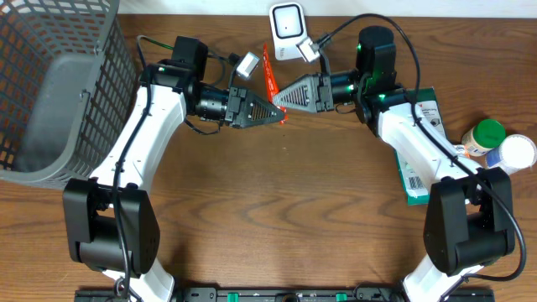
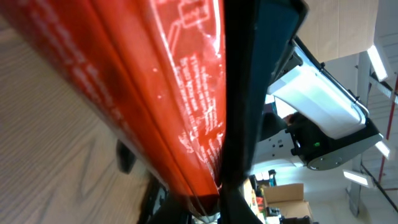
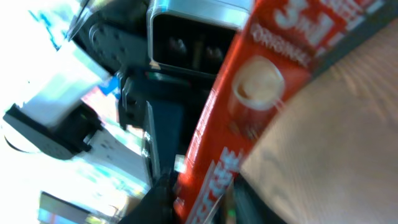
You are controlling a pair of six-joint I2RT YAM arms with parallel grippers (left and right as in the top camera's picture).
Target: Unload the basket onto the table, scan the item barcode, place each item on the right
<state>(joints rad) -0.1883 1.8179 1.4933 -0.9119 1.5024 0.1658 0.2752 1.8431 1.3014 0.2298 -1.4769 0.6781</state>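
flat red plastic coffee sachet (image 1: 269, 77) is clamped in the left gripper (image 1: 279, 116), hold of the right gripper (image 1: 278, 101) can't be told, could be crumpled if tugged both ways

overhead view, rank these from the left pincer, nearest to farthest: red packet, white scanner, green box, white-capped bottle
1. red packet, gripped in the left pincer
2. white scanner, at the back edge
3. green box, right of centre
4. white-capped bottle, far right

Glossy red foil sachet (image 2: 180, 93), matt wood-grain table (image 1: 285, 218), grey plastic mesh basket (image 1: 75, 50).
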